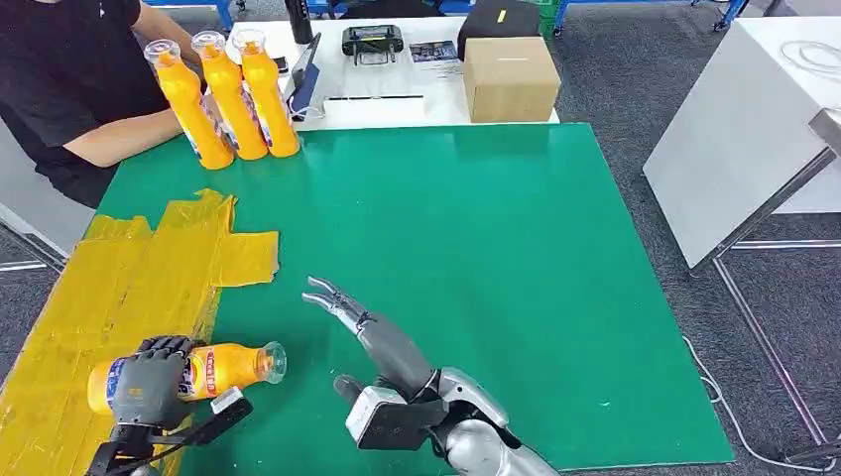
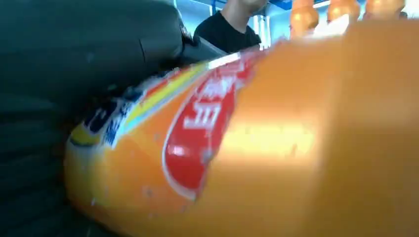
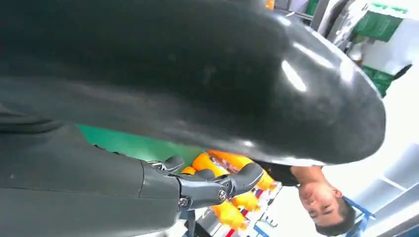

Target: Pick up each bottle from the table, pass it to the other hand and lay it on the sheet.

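Over green table [image 1: 516, 258], left hand [image 1: 149, 382] grips bottle [image 1: 233, 365]; right hand [image 1: 372, 332] fingers spread, empty.

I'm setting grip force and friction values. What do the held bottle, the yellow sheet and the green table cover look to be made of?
Held bottle in the left hand: seemingly clear plastic, glossy, with orange drink showing through and a printed label.
Yellow sheet: thin, crinkled film or tape-like plastic, judging by its folds and ragged edges.
Green table cover: smooth matte mat, possibly rubber or felt; cannot tell.

Orange bottle [image 1: 223, 365] sideways over yellow sheet [image 1: 119, 288] (three [image 1: 230, 94] upright).
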